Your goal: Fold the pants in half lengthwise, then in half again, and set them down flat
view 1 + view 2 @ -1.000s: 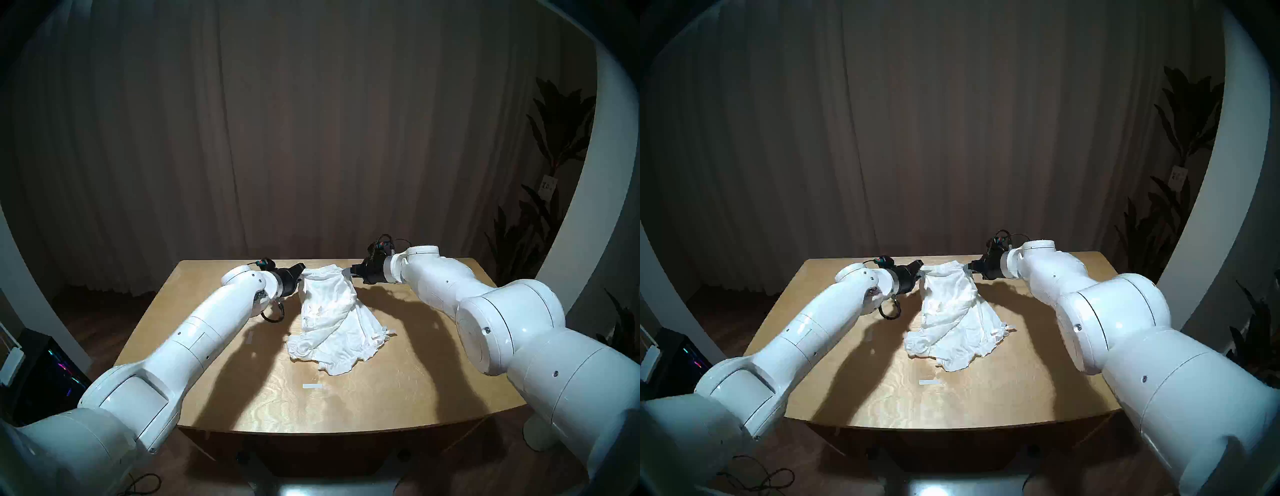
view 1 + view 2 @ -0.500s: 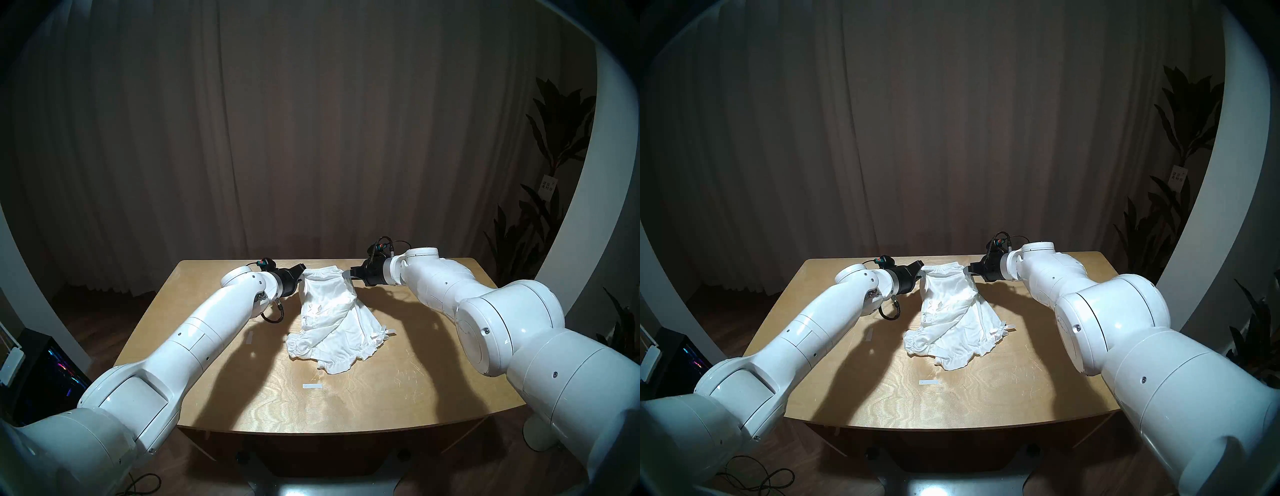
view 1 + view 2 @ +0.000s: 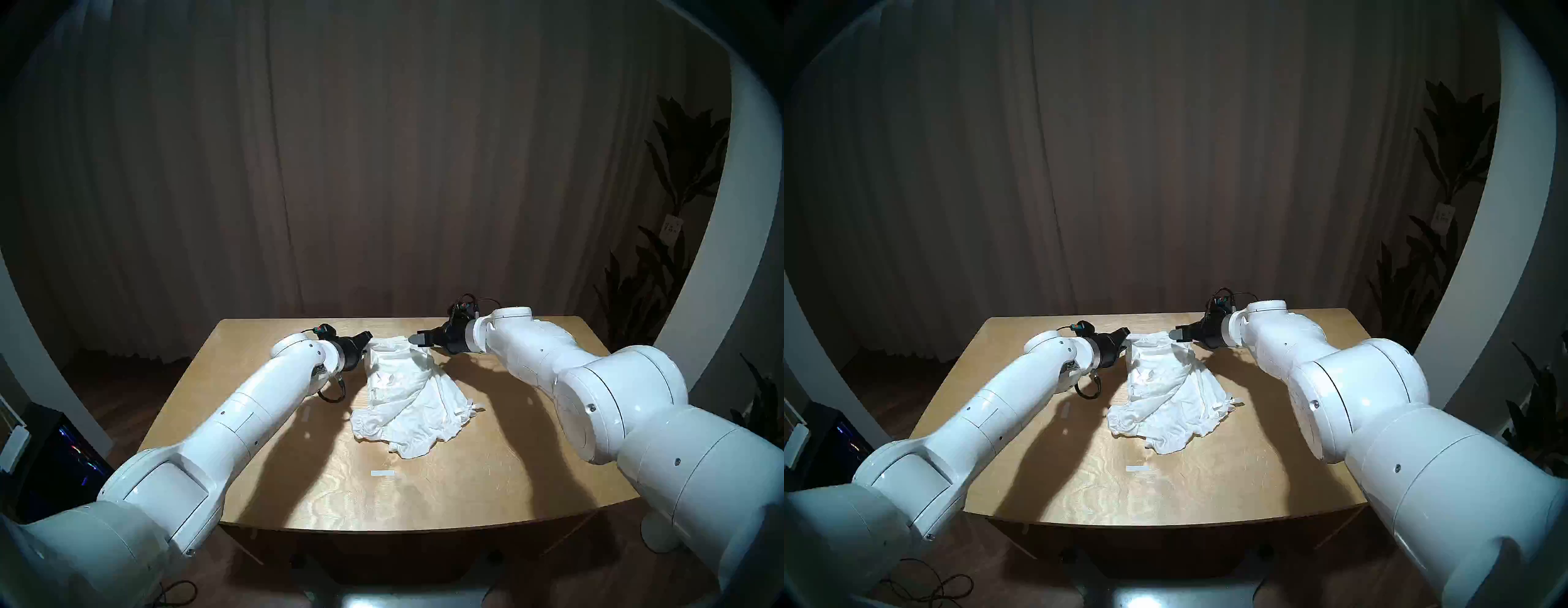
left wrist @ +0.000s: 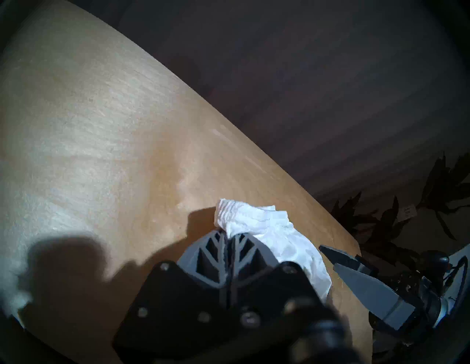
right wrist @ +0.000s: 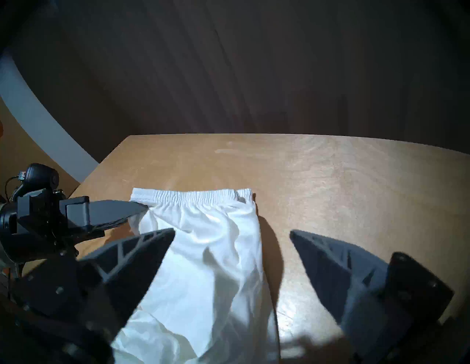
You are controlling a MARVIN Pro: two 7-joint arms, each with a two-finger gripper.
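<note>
The white pants point(image 3: 407, 395) lie crumpled on the wooden table point(image 3: 509, 467), with the gathered waistband point(image 5: 193, 197) at the far end and the ruffled hems toward me. My left gripper point(image 3: 368, 337) is shut on the waistband's left corner; in the left wrist view its fingertips point(image 4: 227, 235) pinch the white fabric point(image 4: 267, 223). My right gripper point(image 3: 418, 339) stands open just above the waistband's right end. In the right wrist view its fingers point(image 5: 152, 244) are spread wide over the cloth point(image 5: 203, 254) and hold nothing.
Two small white tape strips lie on the table, one near the front middle point(image 3: 382, 473) and one by my left forearm point(image 3: 306, 414). A dark plant point(image 3: 679, 178) stands at the right. A lit computer case point(image 3: 63, 458) sits on the floor at the left.
My right gripper has opened and let go of the waistband's right corner, which has sagged down onto the table. Both grippers have dropped slightly; the left one still holds its corner.
</note>
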